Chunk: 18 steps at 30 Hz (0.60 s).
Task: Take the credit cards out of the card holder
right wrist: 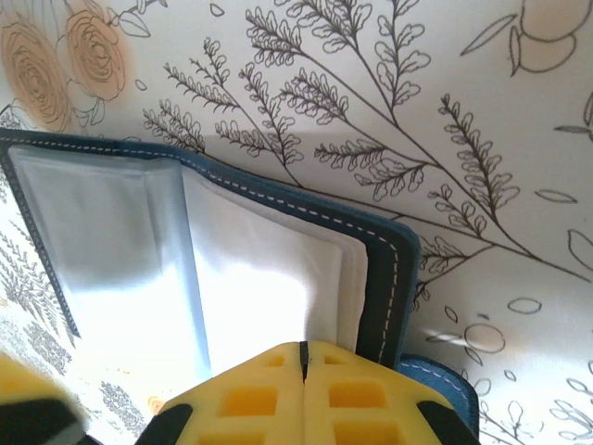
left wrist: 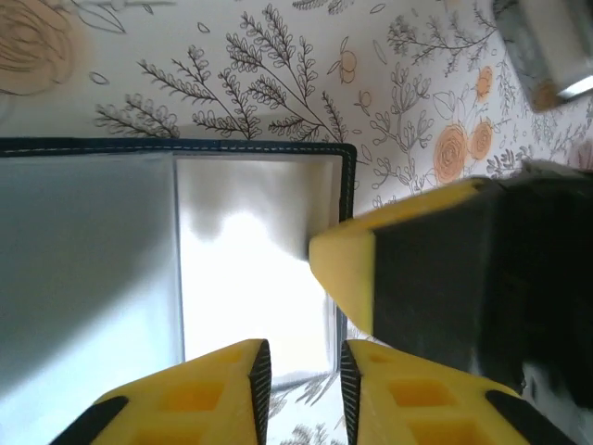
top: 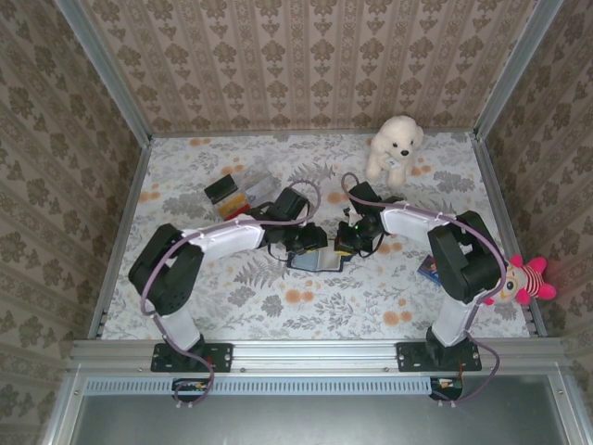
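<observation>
The holder [top: 315, 261] lies open with pockets looking empty and cards [top: 230, 197] seemingly out at far left, left end effector [left wrist: 298, 366] slightly spread, right end effector [right wrist: 302, 357] pressed together.

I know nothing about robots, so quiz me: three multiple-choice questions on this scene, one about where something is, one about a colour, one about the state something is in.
1. Where does the white toy dog sit?
A. near the far edge of the table, right of centre
B. in the middle
C. at the near left corner

2. What colour is the stitched border of the wallet?
A. red
B. dark blue
C. green

3. How does the wallet lie?
A. folded shut
B. standing on edge
C. opened out flat

Answers: 1 A, the overhead view shows it at the far side, right of centre. 2 B, both wrist views show dark blue edging. 3 C, its grey inner pockets face up.
</observation>
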{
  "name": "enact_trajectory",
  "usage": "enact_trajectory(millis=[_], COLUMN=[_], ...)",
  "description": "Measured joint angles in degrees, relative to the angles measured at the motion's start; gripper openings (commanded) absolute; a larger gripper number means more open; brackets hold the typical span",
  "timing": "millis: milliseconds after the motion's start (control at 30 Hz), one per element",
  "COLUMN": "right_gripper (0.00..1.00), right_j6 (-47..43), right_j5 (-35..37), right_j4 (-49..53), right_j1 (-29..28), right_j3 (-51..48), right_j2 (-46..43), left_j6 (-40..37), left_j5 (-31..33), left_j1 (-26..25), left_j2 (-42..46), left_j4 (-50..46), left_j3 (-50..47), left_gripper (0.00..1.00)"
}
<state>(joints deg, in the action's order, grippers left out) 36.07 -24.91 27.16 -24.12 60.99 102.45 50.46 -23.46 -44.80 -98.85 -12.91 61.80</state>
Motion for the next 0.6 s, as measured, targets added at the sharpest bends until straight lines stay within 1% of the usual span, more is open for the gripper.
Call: enact_trajectory(millis=[67,200,300,433,600], right_gripper=[0.0,0.03,0.04,0.04,0.04], right_j6=[0.0,0.0,-0.1,-0.1,-0.1], right_j5=[0.0,0.1,0.0,0.0,0.0], right_j4=[0.0,0.0,0.0,0.0,0.0], right_j1=[0.0,0.0,0.0,0.0,0.0], right_j3=[0.2,0.5,0.8,1.1,1.1], right_j2=[0.5,0.9,0.9,1.2,1.3], left_j6=[-0.6,-0.7,-0.8,-0.8,-0.9], left_j5=[1.6,3.8,4.7,4.6,4.7], left_j1=[0.5,2.9,4.0,3.9,3.7], left_j2=[2.2,5.0,5.2,5.0,4.9], left_j4=[-2.1,-5.1,-7.0,-7.6,-7.5], left_j3=[-0.9,-4.3,-6.0,-6.0,-6.0], left_gripper=[0.45,0.55,0.55,0.54,0.48])
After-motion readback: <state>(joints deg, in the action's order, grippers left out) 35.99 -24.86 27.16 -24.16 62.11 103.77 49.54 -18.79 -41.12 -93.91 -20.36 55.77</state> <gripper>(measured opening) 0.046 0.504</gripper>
